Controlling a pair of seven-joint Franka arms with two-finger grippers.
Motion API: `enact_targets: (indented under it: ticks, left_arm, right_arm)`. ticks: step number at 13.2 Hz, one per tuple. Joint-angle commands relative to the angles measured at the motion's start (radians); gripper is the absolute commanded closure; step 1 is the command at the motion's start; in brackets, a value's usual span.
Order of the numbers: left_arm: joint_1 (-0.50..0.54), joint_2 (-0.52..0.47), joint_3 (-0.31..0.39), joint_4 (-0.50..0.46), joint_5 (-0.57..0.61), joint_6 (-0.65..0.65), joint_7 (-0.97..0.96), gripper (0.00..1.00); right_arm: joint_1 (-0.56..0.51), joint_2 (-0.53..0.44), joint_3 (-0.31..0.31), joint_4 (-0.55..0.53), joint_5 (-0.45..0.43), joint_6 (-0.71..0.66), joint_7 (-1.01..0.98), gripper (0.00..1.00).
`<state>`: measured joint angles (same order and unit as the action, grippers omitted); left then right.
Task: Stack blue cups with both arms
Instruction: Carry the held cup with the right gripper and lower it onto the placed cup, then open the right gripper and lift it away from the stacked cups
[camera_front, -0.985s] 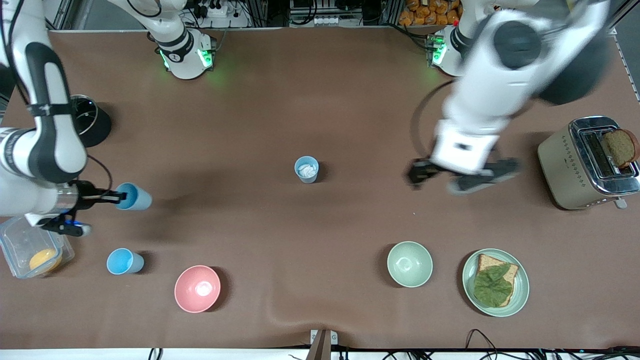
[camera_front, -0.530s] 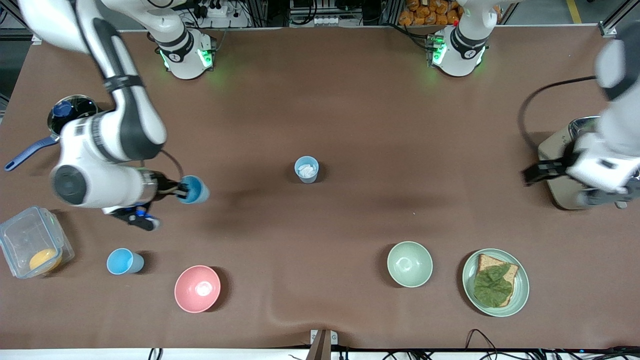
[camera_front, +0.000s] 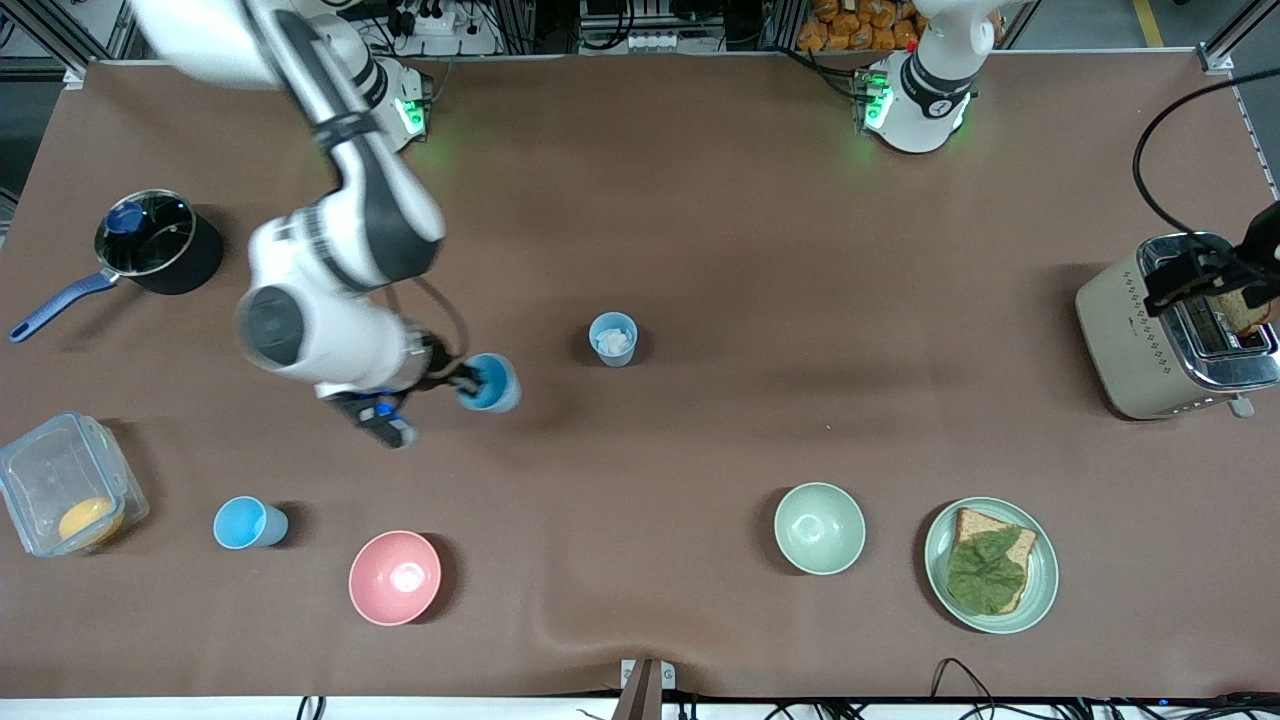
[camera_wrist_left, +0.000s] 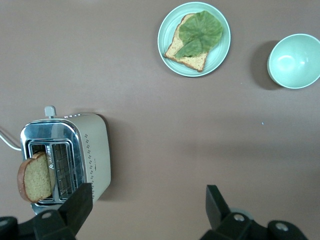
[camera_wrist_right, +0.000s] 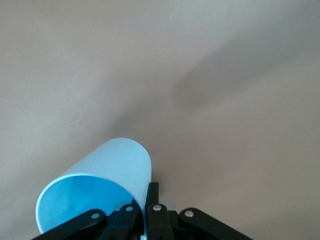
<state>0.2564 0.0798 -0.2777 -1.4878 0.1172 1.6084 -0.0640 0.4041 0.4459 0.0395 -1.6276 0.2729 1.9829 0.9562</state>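
Working from the grey-blue cup (camera_front: 613, 339) at mid-desk (camera_front: 700, 200), which is standing upright w/ something white inside.

Toward the right arm's end: a bright blue cup (camera_front: 249, 523) is sitting upright, nearer the front camera than the grey-blue cup, w/ the pink bowl (camera_front: 394, 577) beside it. Next, the right claw (camera_front: 462, 381) is hanging over the desk just short of the grey-blue cup, pinching the rim of another bright blue cup (camera_front: 489, 382), one finger inside, one outside; wrist cam is showing that held cup (camera_wrist_right: 97, 192) roughly upright, clear of the desk.

Toward the left arm's end: the pale green bowl (camera_front: 819, 527) is sitting nearer the camera than the grey-blue cup. The left claw (camera_front: 1205, 280) is hanging over the toaster (camera_front: 1150, 330), well apart from the grey-blue cup; left wrist cam is showing its fingers (camera_wrist_left: 77, 207) spread wide, gripping nothing.
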Motion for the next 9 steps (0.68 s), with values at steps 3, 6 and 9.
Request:
enact_targets:
  ticks: [3,6,9]
  left_arm:
    - [-0.023,-0.081,0.047,-0.017,-0.095,-0.01,0.026,0.0]
    - [-0.262,-0.087,0.271,-0.02,-0.097,-0.018,0.017,0.0]
    - [-0.29,-0.086,0.282,-0.017,-0.096,-0.025,0.006,0.0]
  right_arm:
    - [0.191,0.017,-0.015,-0.014,0.019,0.068,0.283,1.0]
    - [0.255,0.027,-0.016,-0.047,0.017,0.116,0.364,1.0]
    - [0.26,0.027,-0.017,-0.074,0.006,0.111,0.369,1.0]
